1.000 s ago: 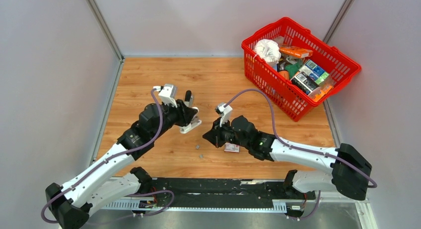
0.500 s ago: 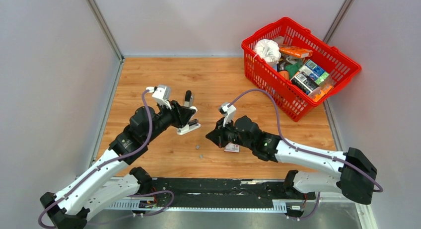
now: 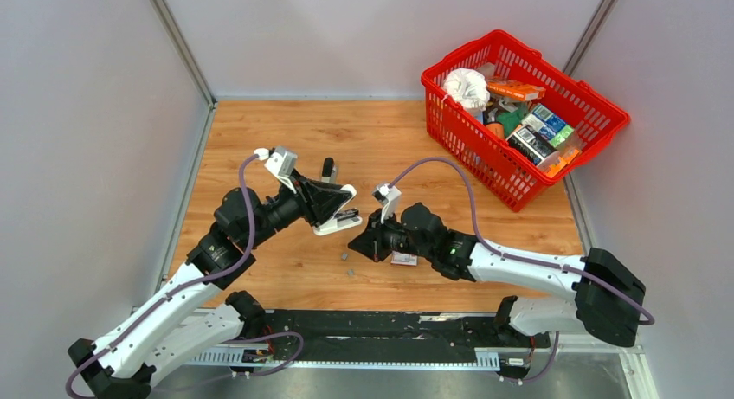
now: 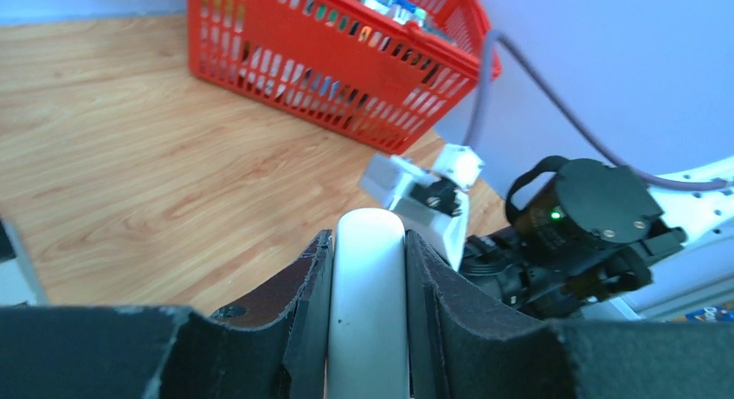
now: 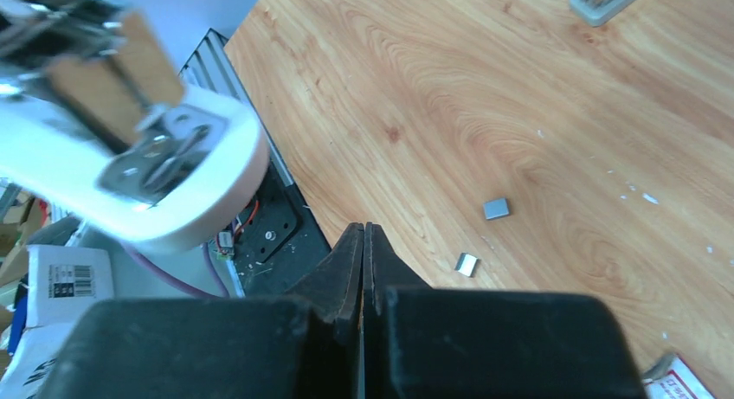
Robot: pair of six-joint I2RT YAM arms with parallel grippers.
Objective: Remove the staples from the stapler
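Two loose staples (image 3: 344,255) lie on the bench near the middle of its near edge. Just beside them the right gripper (image 3: 355,243) is pressed together, empty. The left gripper (image 4: 368,239) pinches the white stapler (image 3: 336,225), lifted off the wood. A red basket (image 3: 450,122) fills the far right corner.

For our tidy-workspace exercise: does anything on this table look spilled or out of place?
Yes. Two short strips of staples lie loose on the wooden table, apart from each other, with tiny pale flecks scattered nearby. They look spilled rather than placed.
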